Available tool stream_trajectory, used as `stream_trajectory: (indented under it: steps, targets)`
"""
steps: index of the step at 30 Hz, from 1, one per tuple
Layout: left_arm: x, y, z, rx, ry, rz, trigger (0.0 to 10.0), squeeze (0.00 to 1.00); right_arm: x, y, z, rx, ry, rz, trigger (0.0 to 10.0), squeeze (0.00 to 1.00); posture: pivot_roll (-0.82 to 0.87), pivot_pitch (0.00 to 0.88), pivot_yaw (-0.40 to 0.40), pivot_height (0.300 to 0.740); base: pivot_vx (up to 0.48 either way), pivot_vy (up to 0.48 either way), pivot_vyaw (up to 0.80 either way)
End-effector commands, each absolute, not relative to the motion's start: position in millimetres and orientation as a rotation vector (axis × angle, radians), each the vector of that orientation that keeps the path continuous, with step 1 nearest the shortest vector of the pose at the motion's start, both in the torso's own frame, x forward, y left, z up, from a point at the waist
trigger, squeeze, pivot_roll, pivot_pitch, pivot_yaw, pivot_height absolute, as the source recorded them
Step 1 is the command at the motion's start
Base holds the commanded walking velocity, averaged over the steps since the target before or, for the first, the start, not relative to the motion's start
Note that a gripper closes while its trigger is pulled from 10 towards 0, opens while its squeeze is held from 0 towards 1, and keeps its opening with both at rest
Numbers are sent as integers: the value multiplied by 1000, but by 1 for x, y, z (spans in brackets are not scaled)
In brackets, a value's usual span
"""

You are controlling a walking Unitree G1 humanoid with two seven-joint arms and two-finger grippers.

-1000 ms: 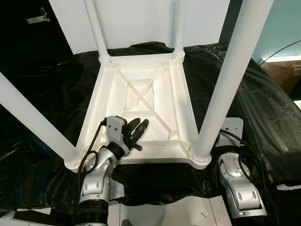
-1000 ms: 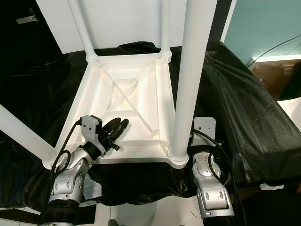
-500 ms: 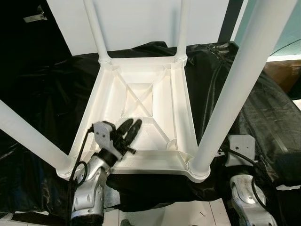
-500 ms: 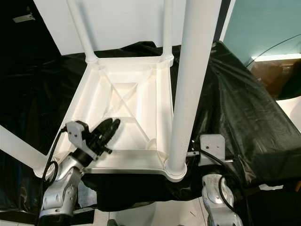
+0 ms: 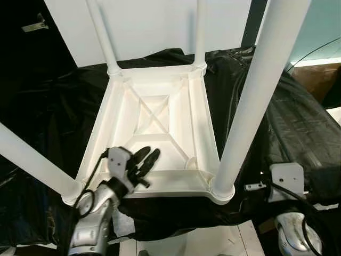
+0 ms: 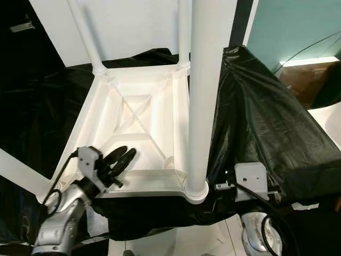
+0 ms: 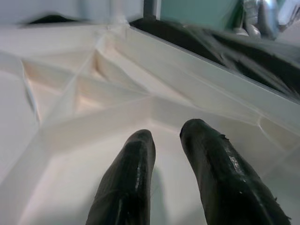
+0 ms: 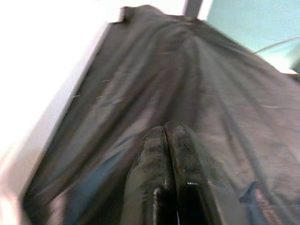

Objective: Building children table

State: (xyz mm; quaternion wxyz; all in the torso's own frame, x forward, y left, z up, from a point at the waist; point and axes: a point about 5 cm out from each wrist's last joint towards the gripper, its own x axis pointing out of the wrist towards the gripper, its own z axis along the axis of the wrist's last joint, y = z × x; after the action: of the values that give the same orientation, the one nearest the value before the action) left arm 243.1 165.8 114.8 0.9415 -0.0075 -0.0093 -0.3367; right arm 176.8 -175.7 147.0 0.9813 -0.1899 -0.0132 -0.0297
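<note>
- While the right arm (image 5: 292, 234) sits low at the near right corner, its right gripper (image 8: 165, 136) points out over the black sheet (image 5: 303, 122), both fingers pressed flat together and holding nothing.
- Near left, the left gripper (image 5: 144, 158) reaches over the near rim of the upturned white children's table (image 5: 160, 114) and hovers inside its underside; the wrist view shows its two black fingers (image 7: 131, 168) slightly parted, with a narrow gap between them and nothing in it.
- At the near right corner of the table, a white leg (image 5: 256, 90) stands upright in its round socket, just beside the right gripper.
- At the near left corner, another leg (image 5: 32, 160) rises from its socket and leans out toward the left.
- Across the middle, raised ribs (image 5: 154, 109) cross diagonally inside the table's recessed underside.
- At the far corners, two more legs (image 5: 104, 34) stand in their sockets.
- Beyond them, a white panel (image 5: 154, 26) stands behind the table, which lies on the sheet-covered surface.
</note>
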Motion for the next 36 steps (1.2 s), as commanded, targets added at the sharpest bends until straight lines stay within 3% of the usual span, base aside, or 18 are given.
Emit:
stream_trajectory:
  steps: [1,2,10,17,20,24,29,33,36]
  targets:
    - [226,160,117,-19,4,-1011,10000,67,173,-175,150,-373,-31,-23,10000,122,-131,78,69,740,0,0,0]
    - [219,163,117,-8,33,-1084,10000,55,172,-176,150,-374,-32,-8,10000,0,-129,79,68,740,0,0,0]
    - [197,171,122,25,135,-1382,10000,0,180,-173,147,-351,-26,7,10000,0,-113,74,56,740,0,0,0]
    - [210,171,117,176,137,-1389,10000,0,185,-171,146,-345,-33,26,10000,0,-117,66,53,740,0,0,0]
    - [212,174,104,336,212,-1434,10000,0,186,-172,148,-343,-39,23,10000,0,-121,63,52,740,0,0,0]
    - [212,176,96,403,269,-1461,10000,0,187,-172,148,-343,-43,23,10000,0,-126,60,53,740,0,0,0]
    - [206,176,95,338,324,-1527,10000,4,189,-173,150,-339,-49,9,10000,0,-130,58,54,740,0,0,0]
    - [203,181,96,311,365,-1576,10000,98,190,-174,149,-337,-49,1,10000,0,-127,57,55,740,0,0,0]
    - [202,182,103,250,349,-1586,10000,102,191,-175,149,-338,-46,-4,10000,0,-126,57,54,740,0,0,0]
